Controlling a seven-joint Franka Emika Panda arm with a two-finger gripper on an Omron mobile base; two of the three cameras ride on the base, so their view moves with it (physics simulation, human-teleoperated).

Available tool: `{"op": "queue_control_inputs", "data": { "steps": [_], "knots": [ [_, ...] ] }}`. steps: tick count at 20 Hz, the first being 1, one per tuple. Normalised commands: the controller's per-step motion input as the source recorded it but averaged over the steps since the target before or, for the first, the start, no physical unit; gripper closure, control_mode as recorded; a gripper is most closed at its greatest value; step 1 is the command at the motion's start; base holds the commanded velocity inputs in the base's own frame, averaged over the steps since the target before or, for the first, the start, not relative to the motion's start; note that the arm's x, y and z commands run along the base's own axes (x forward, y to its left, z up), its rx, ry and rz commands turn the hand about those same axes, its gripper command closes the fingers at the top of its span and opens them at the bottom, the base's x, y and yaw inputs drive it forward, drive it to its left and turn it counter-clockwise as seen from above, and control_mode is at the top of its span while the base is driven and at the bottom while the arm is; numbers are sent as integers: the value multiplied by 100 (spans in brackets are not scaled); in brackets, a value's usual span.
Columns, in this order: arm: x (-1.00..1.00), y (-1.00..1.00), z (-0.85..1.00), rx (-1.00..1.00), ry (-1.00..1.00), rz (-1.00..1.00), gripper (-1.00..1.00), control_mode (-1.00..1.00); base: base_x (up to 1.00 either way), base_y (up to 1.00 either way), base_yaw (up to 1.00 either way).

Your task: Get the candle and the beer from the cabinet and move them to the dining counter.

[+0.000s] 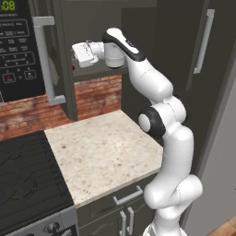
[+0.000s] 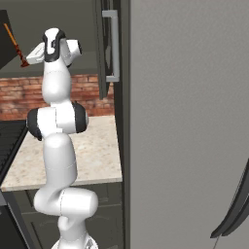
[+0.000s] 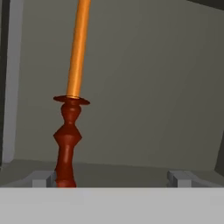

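The end effector [image 3: 111, 178] reaches into the open dark grey-green wall cabinet [image 1: 64, 60], jaws spread wide and holding nothing. The thin orange taper candle on its turned dark red holder [image 3: 68, 140] stands upright on the cabinet shelf, just beside one fingertip [image 3: 43, 178] rather than centred between the two. Closing from here would likely push the tall, narrow-footed, smooth stick sideways and topple it. Below lies a beige speckled stone counter [image 1: 101, 152].
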Motion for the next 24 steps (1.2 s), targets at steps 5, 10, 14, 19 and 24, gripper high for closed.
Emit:
{"op": "queue_control_inputs", "data": {
  "steps": [5,10,14,19,24],
  "knots": [
    [-21,-2,-8,0,-9,5,-100,-100,0,0,0],
    [-19,0,-1,0,-4,2,-100,-100,0,0,0],
    [-5,3,2,0,0,0,-100,-100,0,0,0],
    [0,1,1,0,1,0,-100,-100,0,0,0],
    [0,3,0,0,5,0,-100,-100,0,0,0]
  ]
}}
